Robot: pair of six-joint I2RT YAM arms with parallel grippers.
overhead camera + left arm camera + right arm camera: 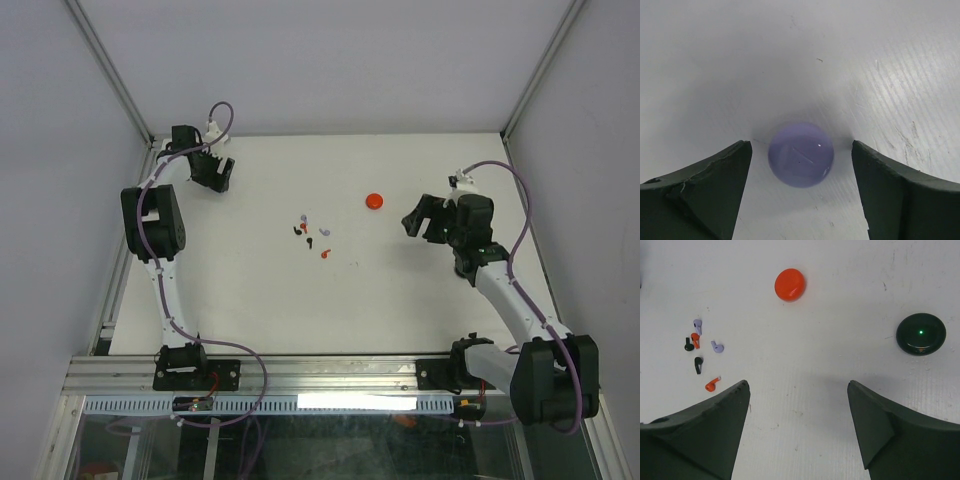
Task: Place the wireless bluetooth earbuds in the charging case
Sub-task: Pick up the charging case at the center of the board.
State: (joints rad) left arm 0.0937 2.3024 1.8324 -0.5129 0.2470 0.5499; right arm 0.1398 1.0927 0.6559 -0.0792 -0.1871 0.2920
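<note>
**Progress:** 0 of 6 buds [695, 340] in, as far as you can see. All lie loose mid-table [260, 300], well apart from every case. Cases look shut, so by my read you've got opening + all insertions left.

**Buds, 6 total:**
- 2 lavender buds [717, 346]
- 2 red buds [712, 384]
- 2 black buds [698, 365]

**Cases, 3 total:**
- red case [790, 284], beyond the buds
- black case [921, 334], green light on, off to the right
- lavender case [801, 155], far-left of table

**L gripper** [801, 143]: released, jaws either side of lavender case, gap both sides, no contact.

**R gripper** [797, 383]: released, empty, facing buds & red case.
</note>
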